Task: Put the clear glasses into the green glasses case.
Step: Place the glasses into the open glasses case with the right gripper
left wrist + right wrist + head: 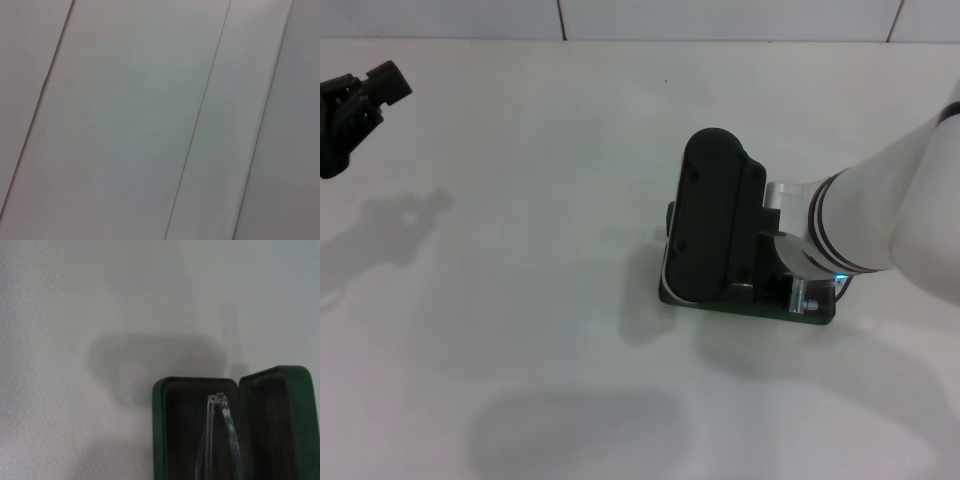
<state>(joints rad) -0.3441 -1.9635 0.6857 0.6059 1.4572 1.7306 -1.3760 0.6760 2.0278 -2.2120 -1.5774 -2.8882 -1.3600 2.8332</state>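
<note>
Your right gripper (760,262) hovers directly over the open green glasses case (165,430) so the clear glasses (222,440) sit inside it, though I cannot tell its finger state, while the left gripper (360,100) waits far left.

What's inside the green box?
The clear glasses are over the dark lining of the open green glasses case. From the head, the right gripper covers it, leaving a green edge.
</note>
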